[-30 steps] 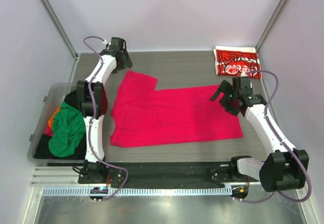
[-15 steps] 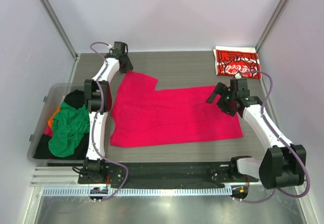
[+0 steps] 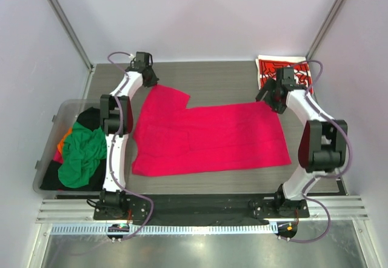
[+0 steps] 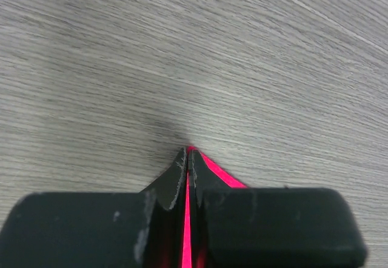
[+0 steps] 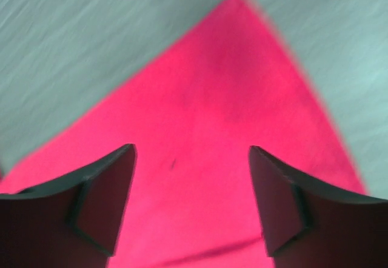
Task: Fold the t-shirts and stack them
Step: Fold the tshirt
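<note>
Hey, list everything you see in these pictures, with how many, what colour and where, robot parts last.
pink t-shirt: one, crimson-pink, spread flat mid-table
printed t-shirt: one, red with white print, folded, far right corner
bin: one, clear, left side
heap of clothes: one, green, black, orange, in the bin
table: one, grey wood grain
left gripper: black, shut on the pink t-shirt's far left corner
right gripper: black, open over its far right corner
</note>
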Action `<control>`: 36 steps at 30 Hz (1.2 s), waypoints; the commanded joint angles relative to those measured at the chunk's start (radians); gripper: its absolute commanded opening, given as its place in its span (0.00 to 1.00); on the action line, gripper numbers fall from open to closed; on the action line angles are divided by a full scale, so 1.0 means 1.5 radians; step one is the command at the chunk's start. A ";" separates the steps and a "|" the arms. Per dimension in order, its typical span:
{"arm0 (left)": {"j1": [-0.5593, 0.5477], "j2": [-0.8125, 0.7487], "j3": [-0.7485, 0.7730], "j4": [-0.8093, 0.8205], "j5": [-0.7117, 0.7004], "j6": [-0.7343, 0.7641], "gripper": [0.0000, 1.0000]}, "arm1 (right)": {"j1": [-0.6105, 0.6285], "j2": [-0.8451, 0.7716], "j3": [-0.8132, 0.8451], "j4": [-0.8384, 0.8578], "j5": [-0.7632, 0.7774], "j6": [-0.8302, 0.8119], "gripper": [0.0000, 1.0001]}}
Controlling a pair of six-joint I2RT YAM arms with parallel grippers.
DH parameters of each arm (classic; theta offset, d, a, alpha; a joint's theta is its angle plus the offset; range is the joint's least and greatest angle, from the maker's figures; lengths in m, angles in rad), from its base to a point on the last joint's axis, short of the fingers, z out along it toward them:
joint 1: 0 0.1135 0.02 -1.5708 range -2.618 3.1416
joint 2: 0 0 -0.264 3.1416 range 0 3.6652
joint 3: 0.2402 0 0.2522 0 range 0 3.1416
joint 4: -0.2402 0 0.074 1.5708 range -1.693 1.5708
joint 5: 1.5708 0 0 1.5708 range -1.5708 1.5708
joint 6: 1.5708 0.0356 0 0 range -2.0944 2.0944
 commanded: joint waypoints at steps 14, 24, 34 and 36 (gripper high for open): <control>-0.024 -0.107 -0.219 0.139 -0.034 0.043 0.00 | -0.044 0.356 0.339 -0.008 0.126 -0.077 0.54; -0.025 -0.113 -0.227 0.145 -0.043 0.036 0.00 | -0.029 0.348 0.280 -0.004 0.140 -0.072 0.42; -0.025 -0.109 -0.224 0.145 -0.043 0.037 0.00 | -0.021 0.331 0.251 0.010 0.129 -0.075 0.33; -0.025 -0.109 -0.223 0.145 -0.043 0.037 0.00 | -0.018 0.332 0.250 0.011 0.129 -0.074 0.27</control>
